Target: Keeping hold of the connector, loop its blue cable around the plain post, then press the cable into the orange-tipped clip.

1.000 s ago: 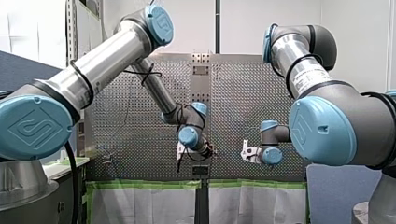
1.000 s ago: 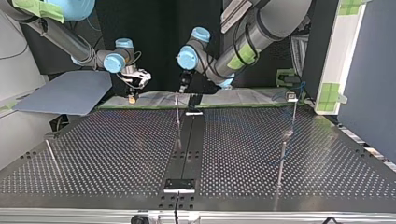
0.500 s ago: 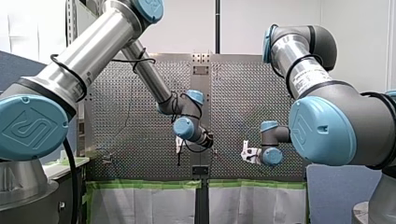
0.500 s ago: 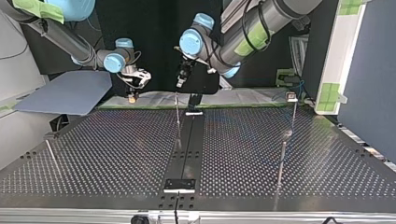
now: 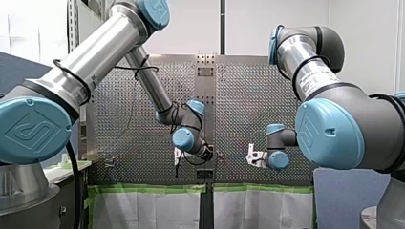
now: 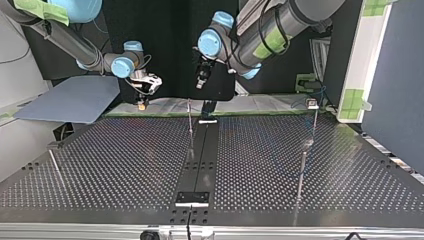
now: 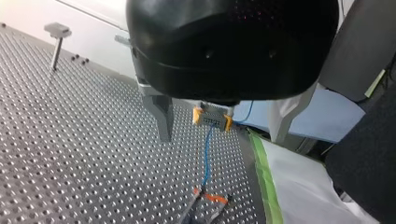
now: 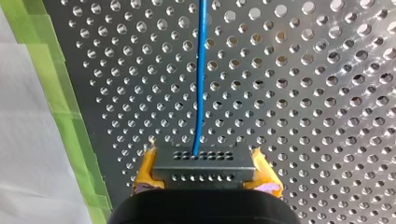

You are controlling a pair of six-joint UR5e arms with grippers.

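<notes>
You have a blue cable (image 8: 201, 70) running from a grey connector (image 8: 204, 163) dotted with two rows of dark holes, flanked by yellow pads (image 8: 145, 173). The table (image 8: 303, 93) is silver and evenly perforated, its edge lined with green tape (image 8: 60, 84). The clip (image 7: 212, 198) is tipped orange.

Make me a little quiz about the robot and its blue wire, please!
1. True or false: my right gripper is empty.
2. What colour is the cable? A red, B blue, C green.
3. Fill in: in the left wrist view, the cable leads toward a clip with ___ tips.

Key:
1. False: its yellow pads clamp the connector.
2. B.
3. Orange.
</notes>
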